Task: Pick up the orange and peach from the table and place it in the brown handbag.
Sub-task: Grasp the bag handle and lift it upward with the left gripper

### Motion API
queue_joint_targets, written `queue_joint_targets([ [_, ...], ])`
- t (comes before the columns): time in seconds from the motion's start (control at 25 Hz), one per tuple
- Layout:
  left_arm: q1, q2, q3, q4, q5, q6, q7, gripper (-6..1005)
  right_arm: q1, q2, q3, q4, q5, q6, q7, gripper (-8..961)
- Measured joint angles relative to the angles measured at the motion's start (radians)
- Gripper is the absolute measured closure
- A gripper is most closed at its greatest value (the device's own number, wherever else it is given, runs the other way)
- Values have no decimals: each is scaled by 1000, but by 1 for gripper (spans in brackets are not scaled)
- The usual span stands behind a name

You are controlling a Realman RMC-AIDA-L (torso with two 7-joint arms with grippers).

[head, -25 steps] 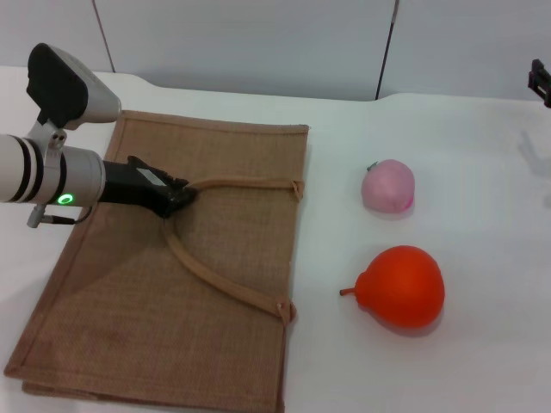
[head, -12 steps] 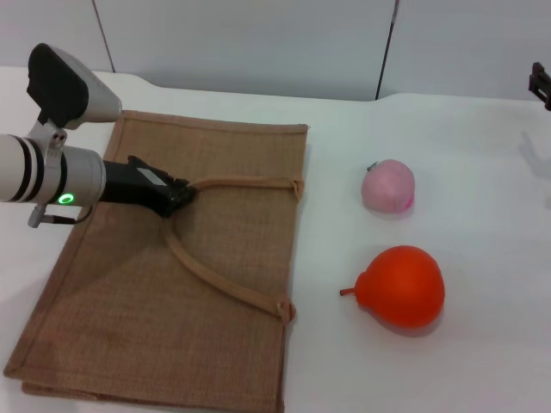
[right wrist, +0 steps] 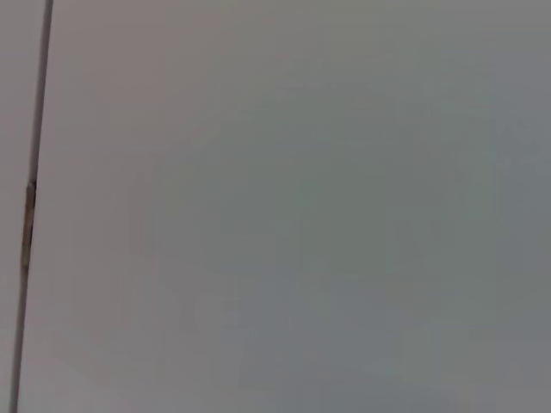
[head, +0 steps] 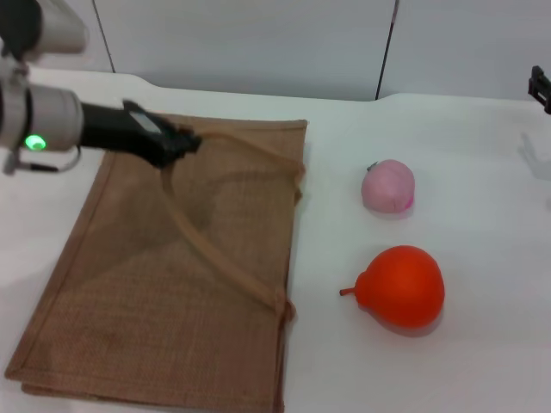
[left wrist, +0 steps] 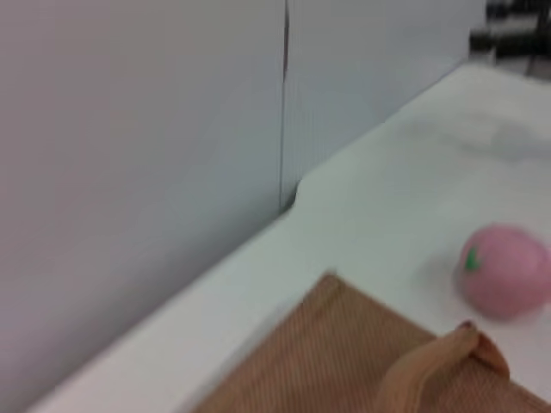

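Lying flat on the table, the brown handbag runs lengthwise toward the robot. The left gripper, reaching in from the left, pinches a strap handle lifted above the bag. The peach and the orange sit right of it, stem nub pointing bagward. The right gripper shows only at the head view's edge; its wrist view shows bare wall.

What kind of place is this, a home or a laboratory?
Probably a lab or test bench, not a home: a bare white table, plain grey wall panels behind it, and only staged props, a handbag, a peach and an orange.
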Motion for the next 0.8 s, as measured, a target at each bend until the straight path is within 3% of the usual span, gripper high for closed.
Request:
queue_joint_targets([
  [0.2, 29, -2, 2, 262, -46, -177, -80, 879, 0, 0, -3, 2, 0, 0, 0, 265],
  [0.24, 29, -2, 2, 262, -46, -177, -80, 879, 0, 0, -3, 2, 0, 0, 0, 265],
  [0.28, 34, -1, 2, 368, -55, -234, -122, 879, 1, 0, -3, 2, 0, 0, 0, 266],
  [0.36, 35, -1, 3, 466, -54, -278, -168, 879, 2, 0, -5, 2, 0, 0, 0, 266],
  [0.8, 28, 7, -2, 924, -48, -424, -323, 879, 5, 2, -10, 4, 0, 0, 0, 271],
])
